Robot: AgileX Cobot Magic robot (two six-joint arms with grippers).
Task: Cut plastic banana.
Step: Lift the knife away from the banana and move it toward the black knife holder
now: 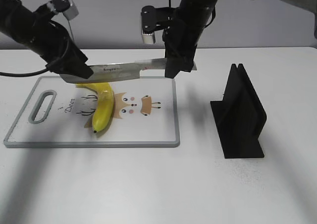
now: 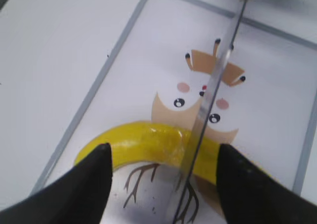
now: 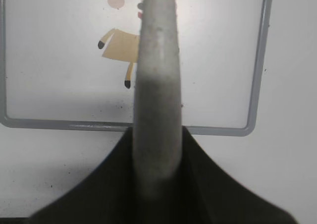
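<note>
The plastic banana (image 1: 101, 106) lies on the cutting board (image 1: 158, 135) atop the white counter (image 1: 148, 184). The right claw (image 1: 177, 65) grips a knife (image 1: 126, 69) by its handle above the banana; the left claw (image 2: 161, 177) straddles it, spread wide.

The plastic banana (image 1: 102, 106) (image 2: 158, 145) is glossy yellow and curved, whole and uncut. It lies flat on the white cutting board (image 1: 148, 130) (image 2: 277, 85), over the left part of the printed cartoon deer. In the exterior view its dark tip points toward the board's near edge, and its other end curves away to the left beneath the knife blade (image 1: 124, 69) (image 2: 205, 110).
</note>
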